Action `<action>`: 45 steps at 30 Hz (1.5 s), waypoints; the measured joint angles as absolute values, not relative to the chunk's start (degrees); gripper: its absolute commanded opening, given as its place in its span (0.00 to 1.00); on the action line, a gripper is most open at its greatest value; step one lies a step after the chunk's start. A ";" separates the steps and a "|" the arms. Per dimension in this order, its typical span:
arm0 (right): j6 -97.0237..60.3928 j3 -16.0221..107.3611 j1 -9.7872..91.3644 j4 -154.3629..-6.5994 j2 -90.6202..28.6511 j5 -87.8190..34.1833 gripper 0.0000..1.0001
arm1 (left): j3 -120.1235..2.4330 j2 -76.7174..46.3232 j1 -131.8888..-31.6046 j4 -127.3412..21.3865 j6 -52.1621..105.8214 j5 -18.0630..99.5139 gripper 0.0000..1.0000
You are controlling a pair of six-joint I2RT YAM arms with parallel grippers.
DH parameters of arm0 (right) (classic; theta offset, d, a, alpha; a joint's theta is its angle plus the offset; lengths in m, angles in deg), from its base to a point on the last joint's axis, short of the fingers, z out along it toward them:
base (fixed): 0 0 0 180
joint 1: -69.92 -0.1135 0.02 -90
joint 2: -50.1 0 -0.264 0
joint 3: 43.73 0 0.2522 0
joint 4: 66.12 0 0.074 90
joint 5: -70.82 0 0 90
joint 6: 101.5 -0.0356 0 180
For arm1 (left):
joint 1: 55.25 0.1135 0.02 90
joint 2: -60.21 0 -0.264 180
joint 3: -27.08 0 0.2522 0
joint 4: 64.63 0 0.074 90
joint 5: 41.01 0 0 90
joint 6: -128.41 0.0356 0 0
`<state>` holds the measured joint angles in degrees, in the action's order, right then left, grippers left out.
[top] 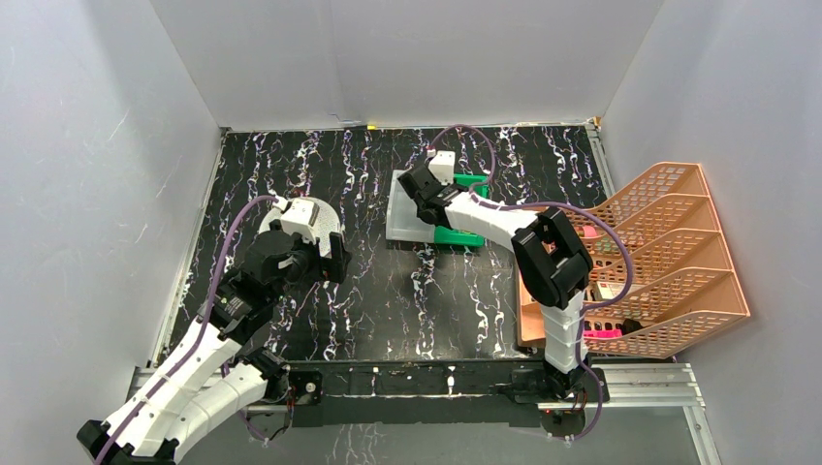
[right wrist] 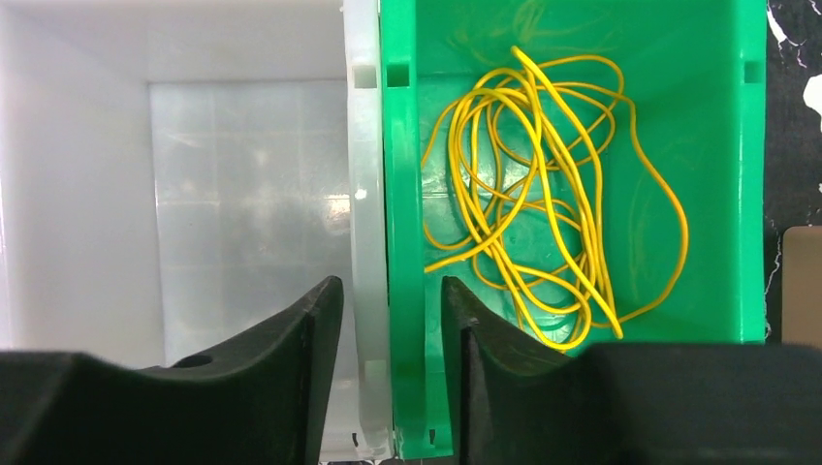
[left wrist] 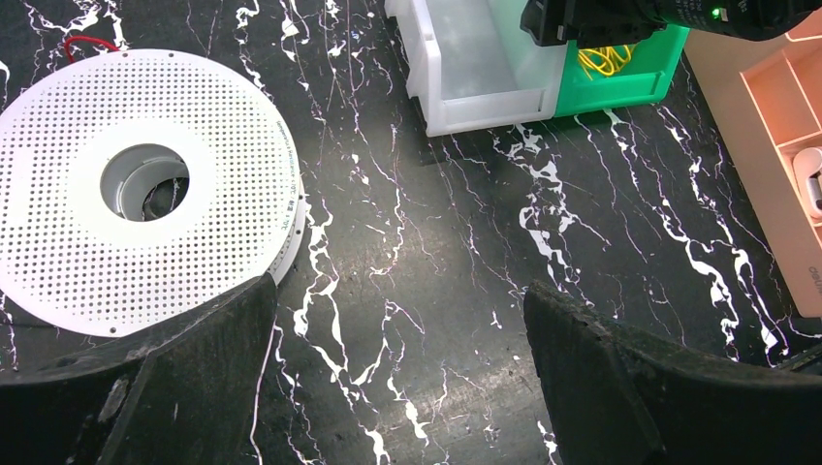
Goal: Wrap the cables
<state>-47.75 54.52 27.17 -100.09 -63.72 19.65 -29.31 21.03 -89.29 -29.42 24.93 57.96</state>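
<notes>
The cables are a loose tangle of thin yellow wire lying in a green bin. In the left wrist view the cables peek out under the right arm. My right gripper is open just above the touching walls of the green bin and a white bin, one finger over each bin, and holds nothing. The white perforated spool lies flat on the table at the left. My left gripper hangs wide open over bare table just right of the spool, empty.
An orange tiered tray rack stands along the right side of the table. A short red wire pokes out behind the spool. Grey walls enclose the black marbled table.
</notes>
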 measured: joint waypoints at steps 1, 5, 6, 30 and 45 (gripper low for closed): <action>-47.75 54.50 27.17 -100.25 -63.68 19.65 0.55 | -29.29 20.99 -89.29 -29.42 24.93 57.96 0.98; -47.51 53.78 27.17 -100.29 -62.30 19.48 0.63 | -29.26 20.88 -89.29 -29.42 24.93 57.96 0.98; -47.25 53.69 27.17 -100.31 -61.63 19.46 0.63 | -29.24 20.81 -89.29 -29.42 24.93 57.96 0.98; -30.26 50.39 36.86 -99.66 -51.16 7.50 0.53 | -29.24 19.33 -89.29 -29.44 24.93 57.30 0.98; -30.35 50.39 38.45 -100.79 -59.31 2.04 0.46 | -29.24 18.52 -89.29 -29.46 25.00 57.26 0.98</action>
<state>-30.35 50.39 38.45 -100.79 -59.31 2.04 -29.24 18.52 -89.29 -29.46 25.00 57.26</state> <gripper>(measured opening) 0.468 0.983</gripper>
